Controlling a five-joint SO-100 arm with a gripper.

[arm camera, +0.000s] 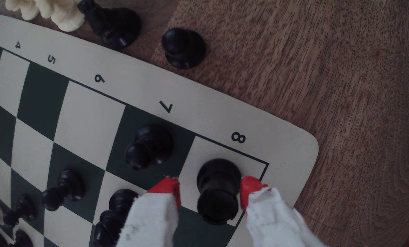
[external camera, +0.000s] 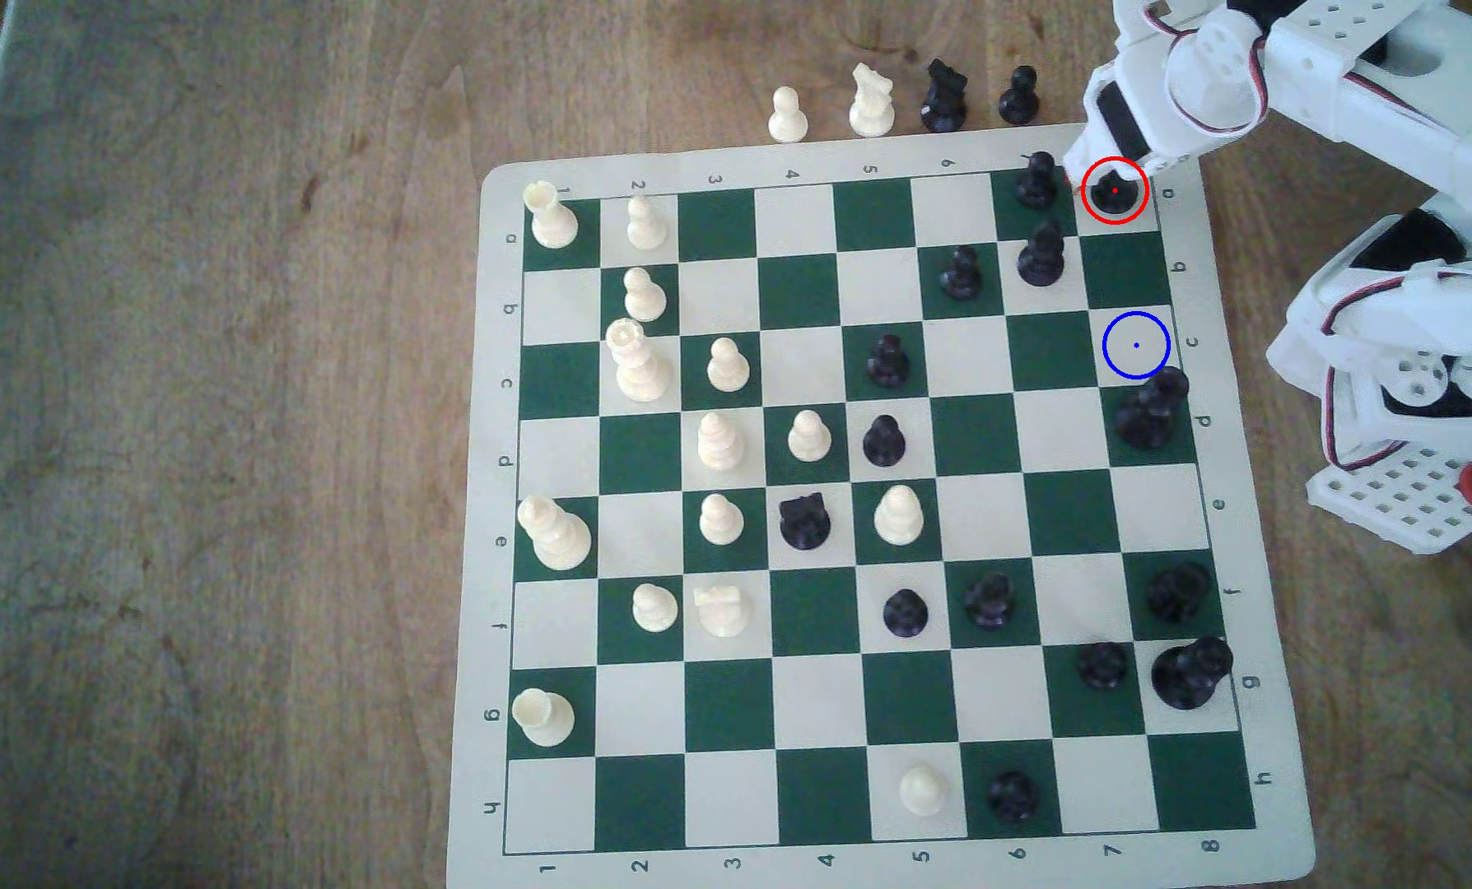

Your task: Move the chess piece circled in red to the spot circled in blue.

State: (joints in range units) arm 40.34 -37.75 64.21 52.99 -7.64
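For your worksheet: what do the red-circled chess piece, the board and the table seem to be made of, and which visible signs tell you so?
Red-circled chess piece: probably moulded plastic, smooth black with a dull sheen. Board: likely thin flexible vinyl, a printed mat with rounded corners lying flat. Table: wood or wood veneer, brown with visible grain.

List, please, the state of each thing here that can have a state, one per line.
Circled black piece: upright on the cream corner square, between the jaws, not lifted.
Gripper: open; one red tip at the piece's side, a gap at the other.
Blue-circled square: free, no piece on it.
Black pawn on the neighbouring green square: upright.
Large black piece next to the blue circle: upright.
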